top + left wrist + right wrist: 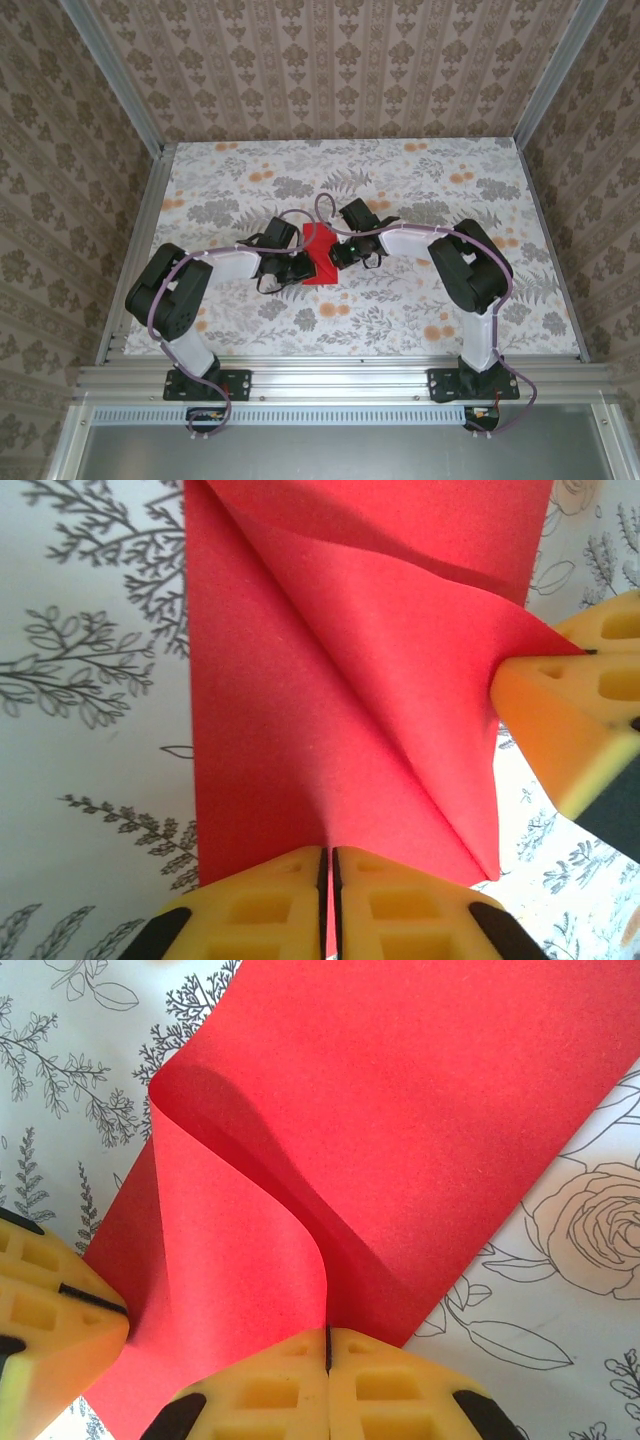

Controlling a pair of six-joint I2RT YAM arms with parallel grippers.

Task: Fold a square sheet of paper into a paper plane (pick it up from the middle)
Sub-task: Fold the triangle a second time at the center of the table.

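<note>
L arm (175, 290), R arm (478, 268): blk joints, white links, purple cables. Claw fingers (250, 910): yellow, grid-pocketed, blk inserts.

**Sheet of paper** (330, 710), red, folded.

- Left wrist view: the upper part runs off the top edge. The near edge vanishes behind the left gripper (328, 865), whose yellow fingers (250, 910) are cut by the bottom edge. How deep the paper sits between the pads cannot be told.
- Right wrist view: the sheet runs off the top and right edges, and its lower corner is cut by the bottom edge. The right gripper (328, 1345) is likewise cropped at the bottom. The underside of the raised curl is hidden.
- Both wrist views: the other arm's fingers are cropped at the side edge.
- Top view: both side margins of the sheet are covered by the gripper heads. The creases are too small to tell.

**Table** (400, 310): patches are covered by both arms.
</note>
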